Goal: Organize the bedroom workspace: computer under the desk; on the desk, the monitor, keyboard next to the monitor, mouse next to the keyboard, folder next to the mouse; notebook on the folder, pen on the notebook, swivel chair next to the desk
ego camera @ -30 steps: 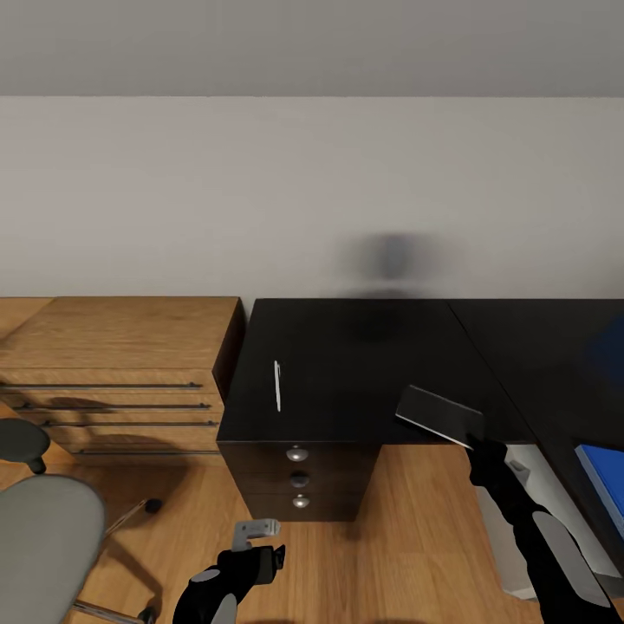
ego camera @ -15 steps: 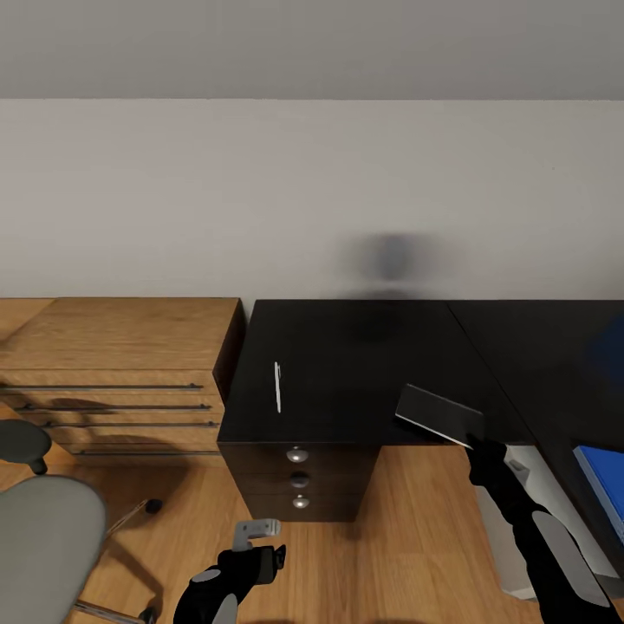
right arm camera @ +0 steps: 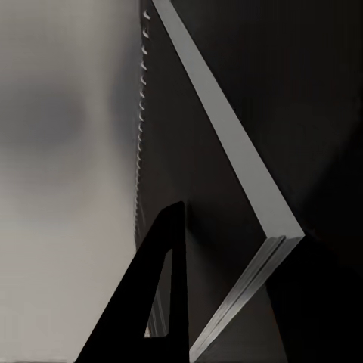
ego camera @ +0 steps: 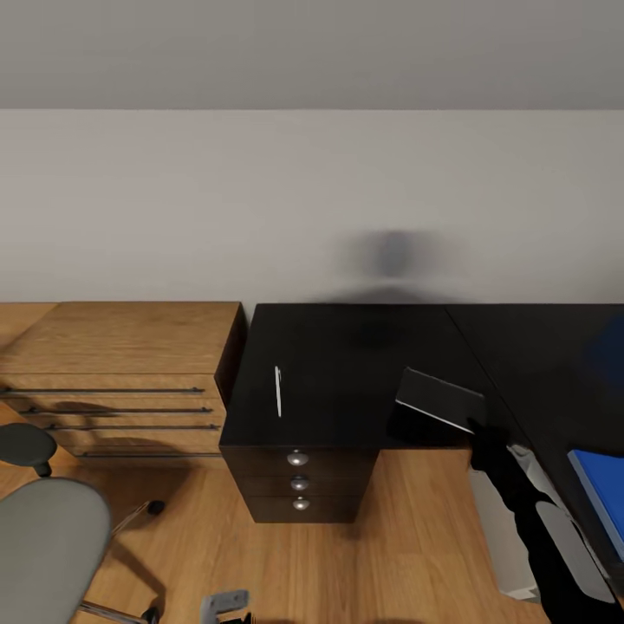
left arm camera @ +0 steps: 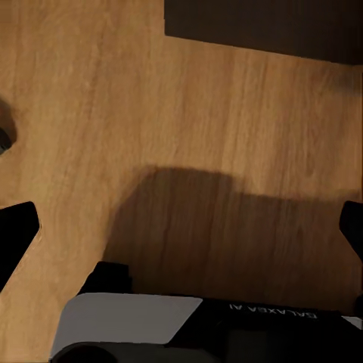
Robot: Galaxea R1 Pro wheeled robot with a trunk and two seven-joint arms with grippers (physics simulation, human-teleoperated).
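A thin dark grey rectangular notebook [ego camera: 439,399] hangs tilted over the black matte tabletop [ego camera: 347,364] at centre right. A slim white pen [ego camera: 277,391] lies left of it. A bright blue folder [ego camera: 602,494] shows at lower right.

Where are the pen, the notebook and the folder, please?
pen [ego camera: 277,391]: head view, middle of its shaft.
notebook [ego camera: 438,398]: head view, centre of its dark cover.
folder [ego camera: 604,490]: head view, its blue cover near the picture's edge.

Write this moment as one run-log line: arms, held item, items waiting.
right gripper: shut on notebook, tilted above desk | left gripper: open over floor | pen: on desk | folder: on desk, right
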